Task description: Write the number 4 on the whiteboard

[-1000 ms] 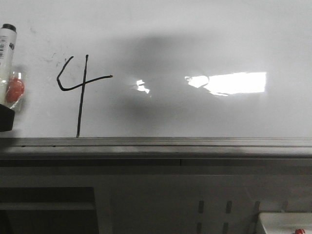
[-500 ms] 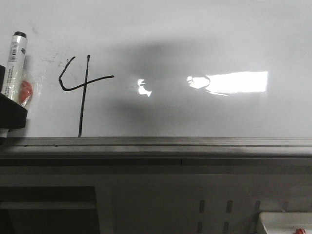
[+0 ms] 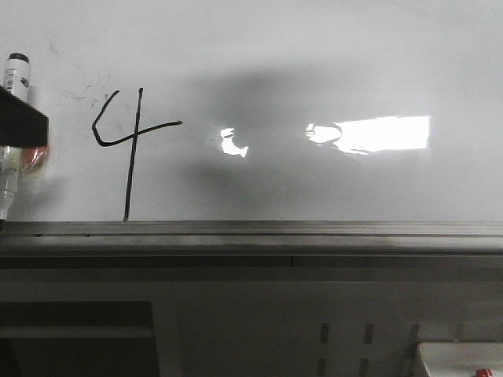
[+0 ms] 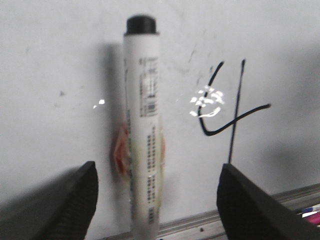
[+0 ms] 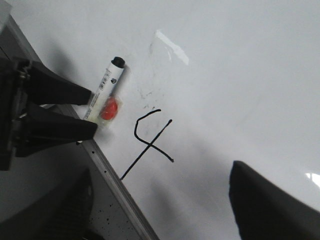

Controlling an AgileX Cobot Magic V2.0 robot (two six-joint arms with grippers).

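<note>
White and shiny, the whiteboard [image 3: 330,55] carries the number 4 [image 3: 130,145] near its left end, its long stroke reaching the rail [image 3: 259,229]. Both grippers' fingers are spread. A marker [image 4: 142,125] sits between the left gripper [image 4: 157,200] fingers — back away straight, no smearing.

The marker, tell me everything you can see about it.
The marker is a white tube with a black cap, small printed text and a barcode. It stands upright against the whiteboard, cap up, left of the number 4, with something red-orange beside it. The left gripper is open around it, fingers apart from the barrel.
</note>
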